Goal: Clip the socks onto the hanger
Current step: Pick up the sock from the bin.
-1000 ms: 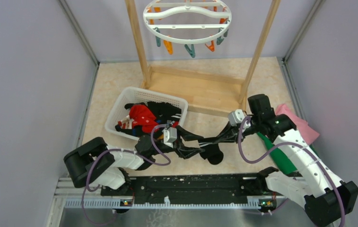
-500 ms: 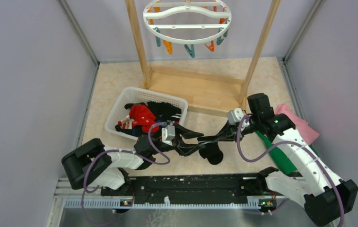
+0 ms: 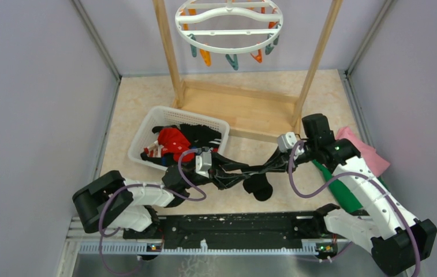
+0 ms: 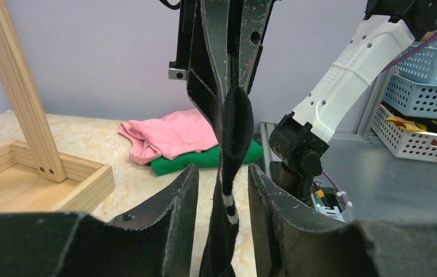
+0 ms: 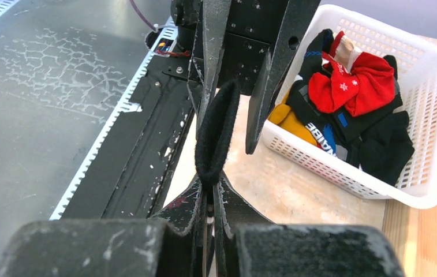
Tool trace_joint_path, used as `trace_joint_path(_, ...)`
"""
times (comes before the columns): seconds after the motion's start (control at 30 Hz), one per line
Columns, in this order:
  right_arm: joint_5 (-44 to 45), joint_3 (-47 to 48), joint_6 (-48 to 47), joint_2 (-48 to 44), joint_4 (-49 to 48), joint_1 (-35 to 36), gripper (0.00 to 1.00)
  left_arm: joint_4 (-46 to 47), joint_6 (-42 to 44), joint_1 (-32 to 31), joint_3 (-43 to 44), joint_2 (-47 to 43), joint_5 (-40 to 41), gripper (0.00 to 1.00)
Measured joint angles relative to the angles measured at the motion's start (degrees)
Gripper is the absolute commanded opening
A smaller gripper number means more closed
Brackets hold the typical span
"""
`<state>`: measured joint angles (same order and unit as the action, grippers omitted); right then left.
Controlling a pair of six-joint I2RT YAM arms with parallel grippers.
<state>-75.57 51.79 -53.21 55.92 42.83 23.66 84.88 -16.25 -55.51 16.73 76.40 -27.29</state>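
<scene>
A black sock (image 3: 258, 187) with white stripes hangs between the two arms, well above the table. My right gripper (image 5: 211, 193) is shut on one end of it. My left gripper (image 4: 223, 216) is open, one finger on each side of the sock (image 4: 234, 127), with a narrow gap on both sides. In the top view the left gripper (image 3: 234, 171) and the right gripper (image 3: 260, 169) meet tip to tip. More socks (image 3: 175, 141), red, black and yellow-orange, lie in the white basket (image 3: 146, 130). The white ring hanger (image 3: 228, 26) with orange and teal pegs hangs at the back.
The wooden rack (image 3: 245, 112) holding the hanger stands behind the basket. Folded pink (image 3: 366, 150) and green (image 3: 343, 193) cloths lie under the right arm. Grey walls close in both sides, and the black rail (image 3: 227, 228) runs along the near edge.
My left gripper's fingers have drawn closer together around the sock and have moved a little further along it. The right arm still holds the sock in the same place.
</scene>
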Motion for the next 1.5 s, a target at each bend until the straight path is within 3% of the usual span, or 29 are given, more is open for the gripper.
trace_joint_path(0.23,0.3,0.0,0.3,0.0,0.0,0.0,0.00,0.0,-0.5,-0.1,0.2,-0.2,0.0,0.44)
trace_joint_path(0.3,0.5,0.0,0.3,0.0,0.0,0.0,0.00,0.0,-0.7,-0.1,0.3,-0.2,0.0,0.27)
trace_joint_path(0.37,0.5,0.0,0.3,0.0,0.0,0.1,0.00,0.0,-1.4,-0.1,0.6,-0.2,-0.1,0.00)
trace_joint_path(0.53,0.5,0.0,0.4,0.0,0.0,0.2,0.03,0.0,-1.6,-0.2,0.9,-0.2,-0.2,0.00)
trace_joint_path(0.63,0.5,0.0,0.9,0.0,-0.2,0.2,0.42,0.0,-1.3,-0.2,0.9,-0.3,1.0,0.00)
trace_joint_path(0.7,0.5,0.0,2.6,0.0,-0.9,0.2,0.61,0.0,-0.9,-0.2,0.2,-1.0,2.4,0.00)
trace_joint_path(0.8,0.9,0.0,6.1,0.0,-2.8,-0.4,0.80,-0.2,-0.2,-0.2,-1.2,-4.0,4.5,0.00)
trace_joint_path(0.97,5.1,5.3,9.6,2.2,-1.0,-1.3,0.81,-6.7,1.0,-0.2,-0.6,-14.2,9.2,0.00)
trace_joint_path(1.23,19.3,29.4,13.6,11.8,7.0,-1.3,0.81,-26.4,5.0,-0.2,7.1,-24.2,13.6,0.00)
trace_joint_path(1.4,32.3,33.5,20.7,12.1,5.6,-1.3,0.78,-32.9,7.3,-0.2,7.9,-24.3,15.1,0.00)
trace_joint_path(1.5,38.5,30.3,23.7,10.8,0.3,-1.3,0.67,-34.8,9.1,-0.2,7.9,-24.3,16.3,0.00)
